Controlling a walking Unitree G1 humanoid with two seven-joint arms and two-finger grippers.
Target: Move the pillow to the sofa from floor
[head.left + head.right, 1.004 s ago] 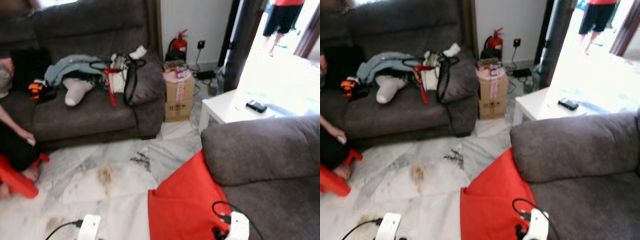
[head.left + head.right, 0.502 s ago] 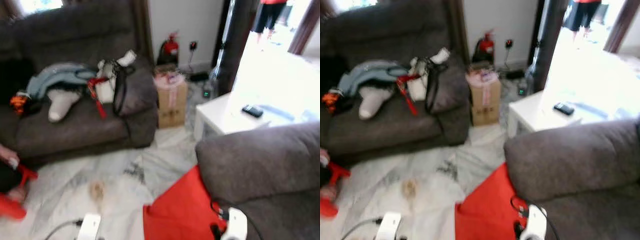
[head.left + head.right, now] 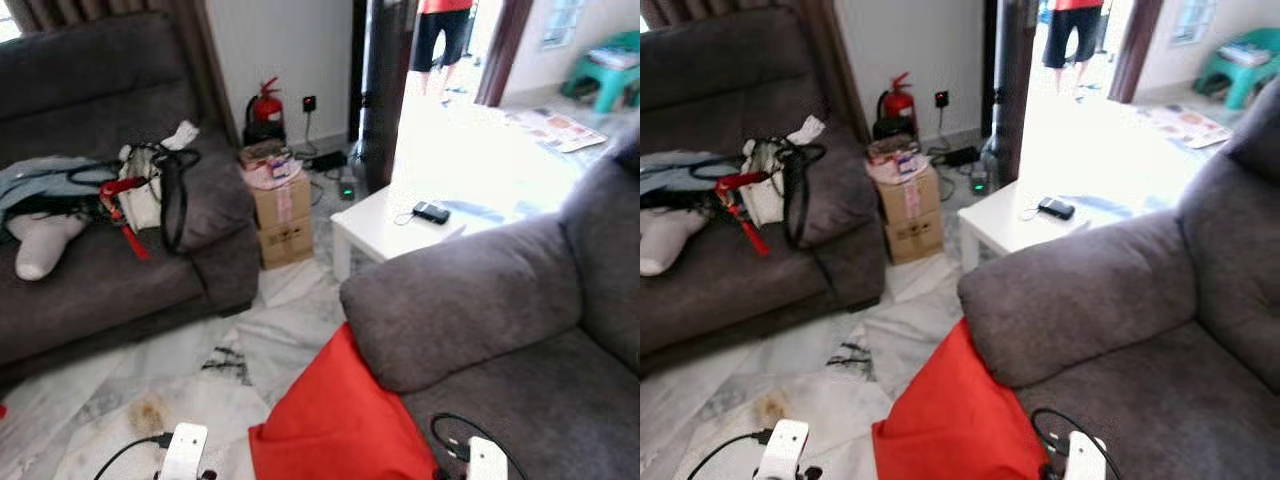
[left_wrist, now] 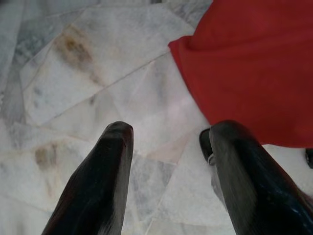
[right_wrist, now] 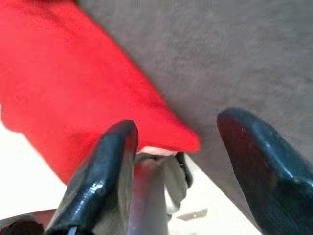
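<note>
Both the left gripper [image 4: 166,147] and the right gripper [image 5: 181,142] hang with fingers spread and empty, the left beside and the right over the edge of the red pillow [image 3: 340,430], which lies on the marble floor [image 3: 150,380] at six o'clock, leaning against the near sofa [image 3: 480,300]. To do this well, I judge both should drop onto opposite pillow edges, pinch deep into the fabric, then lift toward that sofa's seat at four o'clock.

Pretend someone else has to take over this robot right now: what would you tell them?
Left gripper: open, empty, over bare marble floor beside the pillow.
Right gripper: open, empty, over the pillow's edge where it meets the sofa.
Red pillow: on the floor, leaning against the front of the near grey sofa.
Done: nothing is gripped yet.
Left: grasp the pillow, lift it, set it on the sofa seat.
</note>
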